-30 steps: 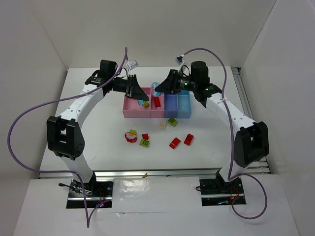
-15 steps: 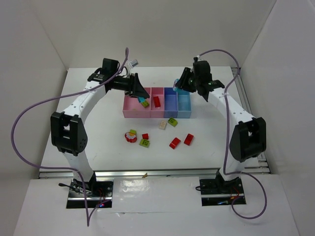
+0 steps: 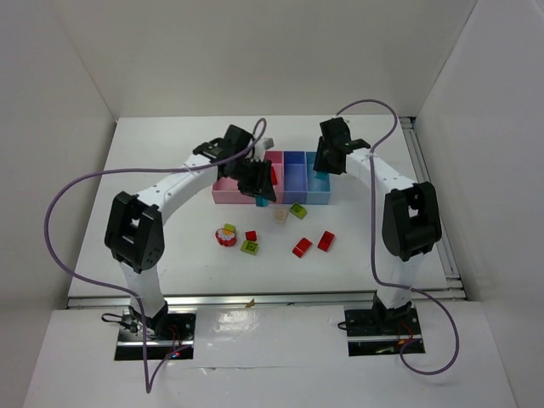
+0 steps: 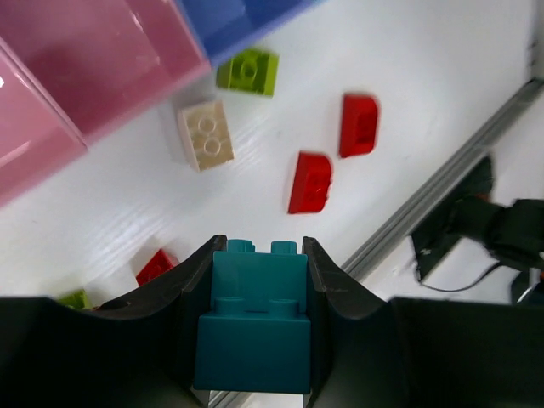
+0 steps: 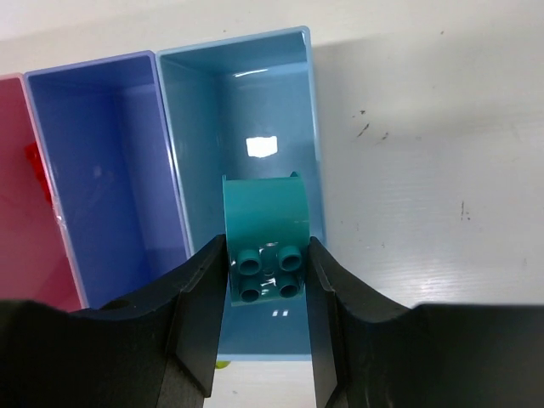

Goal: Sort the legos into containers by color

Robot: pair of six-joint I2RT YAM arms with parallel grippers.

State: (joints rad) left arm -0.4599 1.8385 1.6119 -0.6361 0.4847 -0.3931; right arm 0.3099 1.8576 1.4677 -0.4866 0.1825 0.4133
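My left gripper [image 4: 255,255] is shut on a cyan lego [image 4: 252,323]; in the top view it hangs over the front edge of the pink containers [image 3: 223,194], with the cyan lego [image 3: 263,201] at its tip. A second cyan lego [image 5: 266,242] sits in my shut right gripper [image 5: 266,255], directly above the cyan container [image 5: 238,102]. From above, the right gripper [image 3: 327,161] is over the right end of the row. On the table lie a cream lego [image 4: 206,134], a green one [image 4: 247,70] and two red ones [image 4: 309,182] [image 4: 359,125].
The blue container [image 5: 102,170] stands left of the cyan one, and a red brick [image 5: 34,161] shows in the narrow pink bin. A round red-white piece [image 3: 225,235], a small red brick [image 3: 251,235] and a green brick [image 3: 250,247] lie in front of the row.
My left gripper has swung right and nearer, from the wide pink bin to the row's front edge. My right gripper has moved right, from the pink bins to over the cyan bin.
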